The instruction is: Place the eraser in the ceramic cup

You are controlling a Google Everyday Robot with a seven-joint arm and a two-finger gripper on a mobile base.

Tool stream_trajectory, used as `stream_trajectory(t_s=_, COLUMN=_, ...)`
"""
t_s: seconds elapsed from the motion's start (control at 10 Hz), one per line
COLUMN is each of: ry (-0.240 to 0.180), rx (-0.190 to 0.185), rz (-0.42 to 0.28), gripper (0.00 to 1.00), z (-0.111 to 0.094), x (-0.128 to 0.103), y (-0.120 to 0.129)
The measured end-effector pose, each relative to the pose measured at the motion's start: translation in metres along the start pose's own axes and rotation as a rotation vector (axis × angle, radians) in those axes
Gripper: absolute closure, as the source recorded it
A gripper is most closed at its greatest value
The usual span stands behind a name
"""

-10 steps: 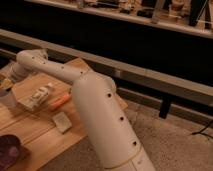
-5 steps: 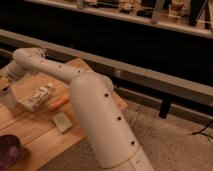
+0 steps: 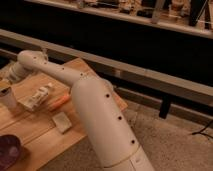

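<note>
- White and smooth, the arm (image 3: 95, 107) fills the middle of the camera view, rising from the lower right and bending at an elbow toward the upper left.
- Its far end reaches the left edge of the wooden table (image 3: 37, 127), where the wrist joint (image 3: 25, 62) turns downward.
- The gripper (image 3: 6, 82) sits at that left edge, just above the ceramic cup (image 3: 7, 98); it is mostly cut off by the frame and lost in shadow, so one cannot tell how it stands or what it may carry.
- The ceramic cup is white and upright at the far left of the table, partly cropped, with a dark opening at its top.
- The eraser cannot be made out anywhere on the table; whether it is at the gripper or inside the cup cannot be told.
- Just right of the cup lies a white labelled tube (image 3: 36, 97), tilted diagonally on the wood.
- An orange pen (image 3: 59, 102) lies near the tube's lower right, close to the arm.
- A beige block (image 3: 62, 121) rests flat below the pen, apart from it.
- A dark purple bowl (image 3: 7, 151) sits at the lower left corner, well apart from the cup.
- Behind the table runs a pale rail (image 3: 150, 75) against a dark background, with a speckled floor (image 3: 170, 140) at the right.
</note>
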Motion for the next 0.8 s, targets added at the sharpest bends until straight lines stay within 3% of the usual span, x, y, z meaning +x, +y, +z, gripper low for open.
stream_trajectory(t_s=0.8, ry=-0.005, rx=-0.047, rz=-0.010, gripper=1.00, z=0.023, x=-0.003, y=0.012)
